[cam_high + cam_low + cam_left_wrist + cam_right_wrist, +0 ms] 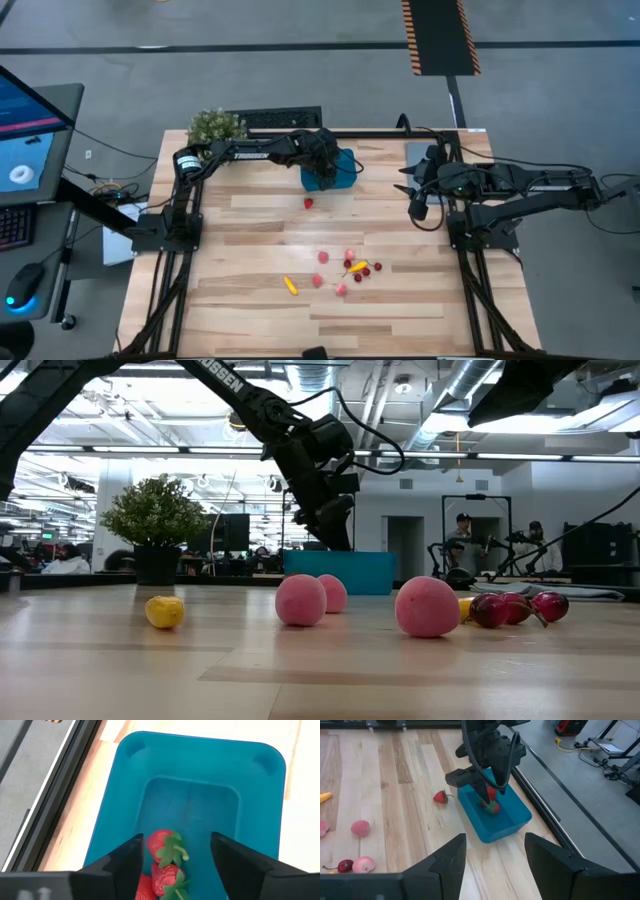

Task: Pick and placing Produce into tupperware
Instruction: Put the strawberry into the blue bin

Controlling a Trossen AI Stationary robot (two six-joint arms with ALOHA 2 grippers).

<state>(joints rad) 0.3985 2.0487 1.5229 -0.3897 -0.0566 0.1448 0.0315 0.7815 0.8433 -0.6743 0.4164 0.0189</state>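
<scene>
Pink toy pieces sit closest to the low camera: 3 round pink ones (427, 606), with dark red cherries (510, 607) just beside them and a small yellow piece (165, 611) off to the other side. Behind them stands the teal-blue tupperware (340, 571), at the far edge of the wooden table (250, 310).

Inside the tupperware (200, 780) lie at least 2 red strawberries with green tops, one (162, 845) resting against another (167, 877); a third red shape at the frame edge may be more produce, though that cannot be told. The left gripper (175, 857) hangs directly over them inside the container, its fingers spread wide on either side of the berries and holding nothing.

Just beside the tupperware, on the bare wood, lies 1 lone strawberry (309, 203). Well apart, toward the near half of the table, the rest of the produce is scattered: pink pieces, cherries (365, 271) and a yellow-orange piece (290, 286).

At the far left corner stands a bushy green potted plant (215, 127).

The right gripper (495, 855) waits above the table's right side, fingers spread, empty.
</scene>
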